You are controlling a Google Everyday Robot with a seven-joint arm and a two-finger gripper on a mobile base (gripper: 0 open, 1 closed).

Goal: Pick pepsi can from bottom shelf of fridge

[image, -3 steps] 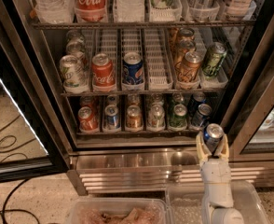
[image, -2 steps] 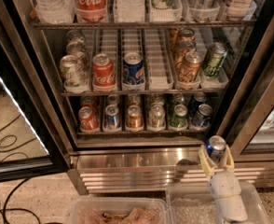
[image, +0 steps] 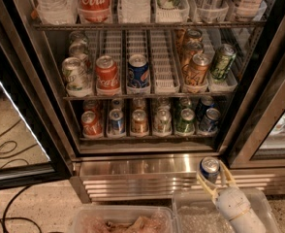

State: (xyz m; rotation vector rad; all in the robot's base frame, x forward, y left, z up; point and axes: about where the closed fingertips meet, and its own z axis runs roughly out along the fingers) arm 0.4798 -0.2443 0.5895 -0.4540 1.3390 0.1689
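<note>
My gripper [image: 211, 174], on a white arm at the lower right, is shut on the pepsi can [image: 210, 166], a dark navy can with a silver top. It holds the can upright in front of the fridge's ribbed steel base [image: 133, 174], outside the fridge and below the bottom shelf [image: 147, 138]. That shelf holds a row of cans in narrow white lanes, among them a red one [image: 91, 123], a green one [image: 185, 121] and another dark blue one [image: 209, 120] at the far right.
The middle shelf holds a red cola can [image: 106, 73], a brighter blue can [image: 138, 71] and a green can [image: 223, 61]. The open glass door [image: 16, 130] stands at the left. Cables [image: 2, 152] lie on the floor. Two clear plastic bins [image: 123, 222] sit at the bottom.
My gripper has moved down and a little left with the can in it, away from the bottom shelf. The cans in the fridge have not moved.
</note>
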